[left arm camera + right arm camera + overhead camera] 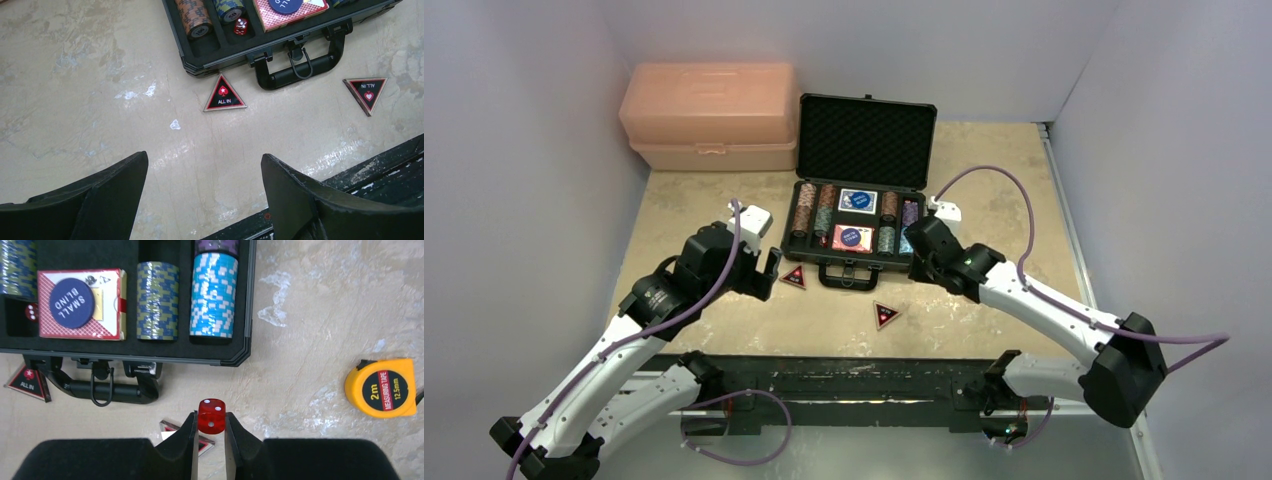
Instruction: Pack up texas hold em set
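Open case [866, 140] lies long axis left-right, handle [848, 277] on its near side; right gripper [210, 437] pinches a red die [211, 415]; left gripper [204, 172] wide, empty.

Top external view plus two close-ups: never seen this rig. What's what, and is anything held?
Two robot arms are bolted at the near edge of a table. The wide picture comes from a fixed camera above and behind them. Each close-up comes from a camera on one wrist, looking past that arm's own fingers.

On the table there is an open black case holding chip stacks and card decks. One triangular All In button lies by its handle, and a second button lies nearer the arms. There is also an orange tape measure and a pink plastic box.

The left end effector is open and empty, over bare table. The right end effector is shut on a red die.
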